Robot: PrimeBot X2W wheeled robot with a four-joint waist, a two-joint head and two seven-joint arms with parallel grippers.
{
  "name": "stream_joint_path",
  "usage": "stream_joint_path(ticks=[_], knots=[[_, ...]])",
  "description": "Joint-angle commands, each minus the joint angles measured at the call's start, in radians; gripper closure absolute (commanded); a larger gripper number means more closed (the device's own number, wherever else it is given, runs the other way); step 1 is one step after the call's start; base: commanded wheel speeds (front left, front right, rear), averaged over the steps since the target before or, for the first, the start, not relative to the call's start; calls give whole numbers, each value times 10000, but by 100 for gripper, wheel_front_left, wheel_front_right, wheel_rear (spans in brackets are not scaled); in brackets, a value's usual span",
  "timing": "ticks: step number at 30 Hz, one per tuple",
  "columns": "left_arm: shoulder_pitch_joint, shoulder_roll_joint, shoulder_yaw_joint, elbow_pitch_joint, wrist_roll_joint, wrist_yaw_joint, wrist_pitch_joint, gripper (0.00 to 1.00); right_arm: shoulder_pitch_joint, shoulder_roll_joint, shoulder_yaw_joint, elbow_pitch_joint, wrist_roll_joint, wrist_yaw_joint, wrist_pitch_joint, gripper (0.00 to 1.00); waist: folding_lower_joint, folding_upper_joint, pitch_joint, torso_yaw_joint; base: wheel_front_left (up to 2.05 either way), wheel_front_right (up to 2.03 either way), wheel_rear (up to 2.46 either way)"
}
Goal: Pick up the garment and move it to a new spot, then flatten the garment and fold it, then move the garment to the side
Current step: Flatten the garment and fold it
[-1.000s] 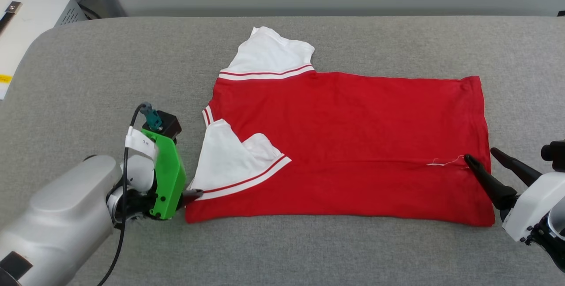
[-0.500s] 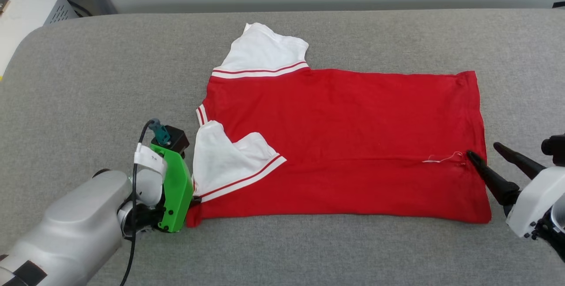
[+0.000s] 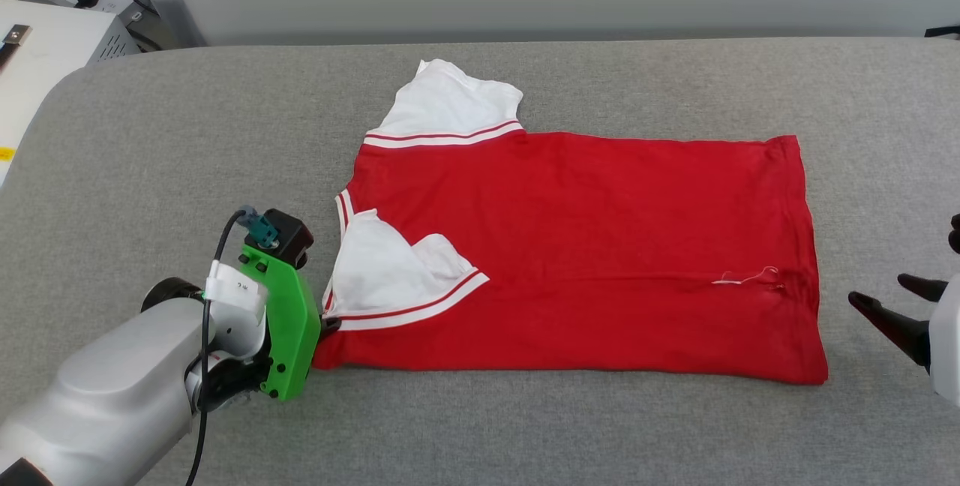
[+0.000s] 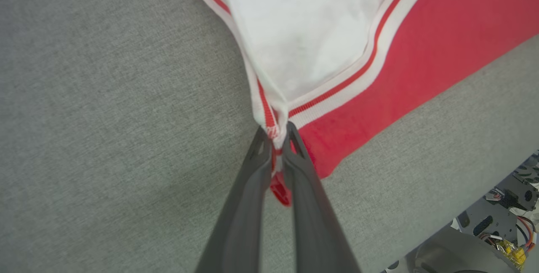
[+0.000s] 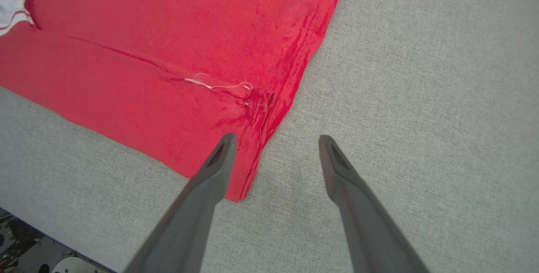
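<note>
The left end effector (image 4: pixel 276 132) was closed, its two fingers pinched on the near left corner of the shirt (image 4: pixel 421 45), where the striped trim of the folded-in sleeve (image 4: pixel 303 33) met the red body. A tuck of red cloth showed between the fingers. In the head view this end effector (image 3: pixel 328 323) lay low at the shirt's (image 3: pixel 585 246) left end, with its green wrist housing (image 3: pixel 289 328) just beside the cloth.

The right end effector (image 5: pixel 276 138) was wide open and held nothing. One finger (image 5: pixel 219 159) crossed the shirt's (image 5: pixel 147 54) hem (image 5: pixel 294 79) near its near right corner and the other finger (image 5: pixel 337 167) stood over bare surface; whether either touched cloth could not be told. From the head it (image 3: pixel 879 289) sat just off the hem, toward the right edge of the surface (image 3: pixel 187 133).

The shirt lay flat in the middle of the surface, red side up, neck end to the left and hem to the right. The near sleeve (image 3: pixel 390 276) was folded onto the body; the far sleeve (image 3: pixel 446 103) stuck out toward the far edge. A loose white thread (image 3: pixel 742 277) lay near the hem.

Bare surface ran all round: a broad stretch to the left edge and its rounded far corner, a band along the front edge, a narrower strip on the right.
</note>
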Motion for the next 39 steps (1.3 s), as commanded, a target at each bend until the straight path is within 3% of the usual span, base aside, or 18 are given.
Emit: stream_joint_path(ticks=[1,10,21,22,23,24,31,39], knots=[[30,34,32,-73,91,1,-63,100,212,133,-124,-27,31,-7,300,0,0,0,48,26,0,0,0],[-127,-54,30,-374,252,87,-134,100,335,1360,-310,1024,-433,-7,1136,0,0,0,394,216,0,0,0],[89,-129,20,-325,197,102,-286,100,200,2362,562,2758,-492,-7,632,0,0,0,636,397,0,0,0],[157,-145,15,-286,161,99,-302,100,176,2366,684,2859,-453,-7,477,13,0,0,585,403,0,0,0],[207,-151,14,-261,130,97,-320,100,164,2357,753,2900,-417,-7,342,84,0,0,541,401,0,0,0],[259,-154,12,-236,104,94,-340,100,151,2331,804,2934,-374,-7,198,100,0,0,483,395,0,0,0],[574,36,72,-215,-116,76,-537,100,197,1738,992,2734,-120,-7,-656,100,0,0,-124,316,0,0,0],[874,632,104,-1118,-179,196,-634,100,905,978,592,1624,284,-7,-956,100,0,0,-609,275,0,0,0]])
